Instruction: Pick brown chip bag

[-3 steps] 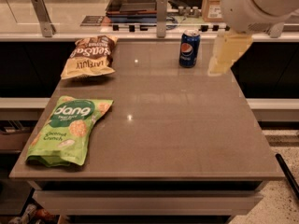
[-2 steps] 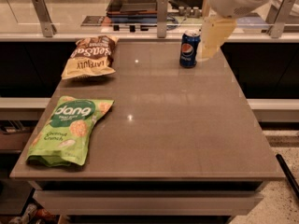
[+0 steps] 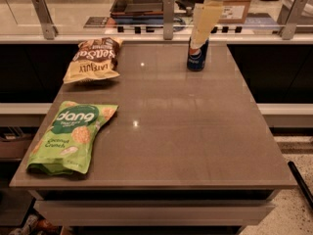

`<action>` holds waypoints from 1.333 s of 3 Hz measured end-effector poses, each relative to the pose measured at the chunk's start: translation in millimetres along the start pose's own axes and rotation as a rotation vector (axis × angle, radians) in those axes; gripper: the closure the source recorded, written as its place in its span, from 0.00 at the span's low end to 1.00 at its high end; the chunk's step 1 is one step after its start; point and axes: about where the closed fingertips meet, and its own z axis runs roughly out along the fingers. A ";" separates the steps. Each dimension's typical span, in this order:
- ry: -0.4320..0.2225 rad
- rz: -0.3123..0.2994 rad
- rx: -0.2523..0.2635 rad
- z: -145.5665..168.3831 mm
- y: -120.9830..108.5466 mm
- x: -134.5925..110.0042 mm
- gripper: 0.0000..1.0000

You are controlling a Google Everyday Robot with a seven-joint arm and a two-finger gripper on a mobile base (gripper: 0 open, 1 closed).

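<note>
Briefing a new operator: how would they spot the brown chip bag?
On the grey table, look to the far left corner, across from the blue can where the end effector hangs. The brown chip bag lies there: dark brown half with white lettering, pale yellow half, unlike the bright green bag nearer the front.

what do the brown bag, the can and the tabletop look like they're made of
Brown bag: probably thin plastic film, slightly glossy; it looks creased and puffed. Can: likely painted metal, with a smooth blue side. Tabletop: polished grey-brown slab, maybe stone or laminate; it mirrors light spots. The gripper hangs over the can.
</note>
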 end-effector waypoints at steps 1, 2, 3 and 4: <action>0.000 -0.001 0.000 1.0 1.0 -0.2 0.00; -0.048 0.001 -0.021 29.7 2.1 -4.1 0.00; -0.130 0.011 -0.044 72.3 2.6 -12.2 0.00; -0.200 0.009 -0.064 107.3 -1.4 -24.4 0.00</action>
